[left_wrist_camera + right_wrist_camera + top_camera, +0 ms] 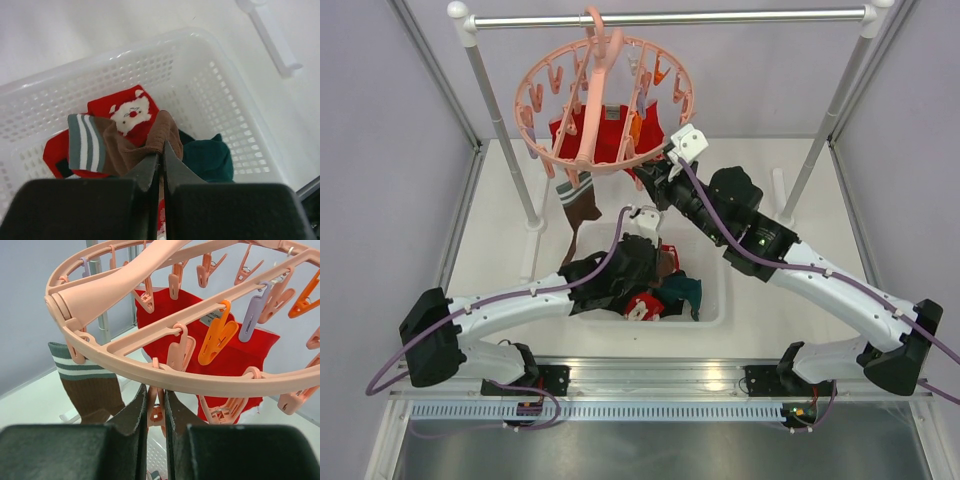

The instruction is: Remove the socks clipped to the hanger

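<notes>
**Part-way through: some socks in the basket, others on the hanger**

From above, the hanger (605, 105) hung from the rail (670, 17) along the far edge of the table (500, 250), a little left of the middle. Red socks (600, 135) were clipped under it, and a hanging brown sock (578, 215) dangled from its near-left side. The basket (722, 290) sat mid-table toward the near edge, with two Santa socks (642, 308) and a teal sock (685, 292) lying in it. The left gripper (655, 280) reached down into the basket. The right gripper (650, 172) was up at the near rim of the hanger.

From the left wrist, a loose brown sock (120, 147) with a striped cuff lay over a Santa sock, with the teal one beside it. The left gripper's jaws were pressed together on a raised fold of that brown sock. It looked to be in the basket but not yet let go.

From the right wrist, the right gripper's jaws were squeezed onto a pink clip (157, 415) just below the ring (which sock that clip held was hidden). The red socks and the hanging brown sock were both in their clips.

By my reckoning the job was about half done: at least four socks were in the basket, and the red ones and one brown one were left to unclip.
</notes>
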{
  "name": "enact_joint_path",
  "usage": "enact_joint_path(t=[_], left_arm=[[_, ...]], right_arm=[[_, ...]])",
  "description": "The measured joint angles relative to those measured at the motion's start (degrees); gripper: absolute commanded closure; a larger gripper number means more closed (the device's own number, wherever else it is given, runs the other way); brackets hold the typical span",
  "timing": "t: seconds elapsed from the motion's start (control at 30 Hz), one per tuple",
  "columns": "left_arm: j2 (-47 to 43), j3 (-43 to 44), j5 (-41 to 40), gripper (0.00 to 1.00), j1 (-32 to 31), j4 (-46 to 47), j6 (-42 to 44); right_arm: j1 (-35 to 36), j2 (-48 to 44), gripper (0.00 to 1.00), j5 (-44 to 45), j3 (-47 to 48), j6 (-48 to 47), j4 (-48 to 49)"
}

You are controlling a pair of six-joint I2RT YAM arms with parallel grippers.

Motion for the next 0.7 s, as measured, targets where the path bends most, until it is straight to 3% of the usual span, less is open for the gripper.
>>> enact_joint_path(t=[0.13, 0.2, 0.23, 0.3, 0.33, 0.43, 0.53, 0.7], left_arm=[[0.0, -3.5, 0.1, 0.98, 2.8, -1.3, -2.9], [0.0, -5.4, 0.6, 0.93, 5.3, -1.9, -4.5], [0.0, -6.2, 0.7, 0.82, 6.5, -2.3, -5.1], [0.0, -7.5, 1.3, 0.70, 8.2, -3.0, -6.3], [0.0, -7.9, 1.7, 0.58, 8.5, -3.4, -6.7], [0.0, -8.4, 2.8, 0.40, 8.5, -3.8, -7.6], [-0.3, -8.5, 3.5, 0.32, 8.5, -3.7, -7.8], [-2.8, -8.5, 4.6, 0.30, 8.2, -4.0, -7.5]], right_arm=[[0.0, -0.3, 0.92, 1.2, 0.0, 0.0, 0.0], [0.0, -0.5, 0.92, 1.9, 0.0, 0.0, -0.1], [0.0, -0.5, 0.92, 2.2, 0.0, 0.0, -0.1], [0.0, -0.7, 0.92, 2.9, 0.0, 0.0, -0.1], [0.0, -0.7, 0.92, 3.4, 0.0, 0.0, -0.1], [0.0, -0.9, 0.92, 4.7, -0.1, 0.0, -0.3], [0.0, -1.0, 0.92, 5.9, -0.1, -0.1, -0.3], [0.0, -1.2, 0.92, 7.4, -0.1, -0.1, -0.5]])
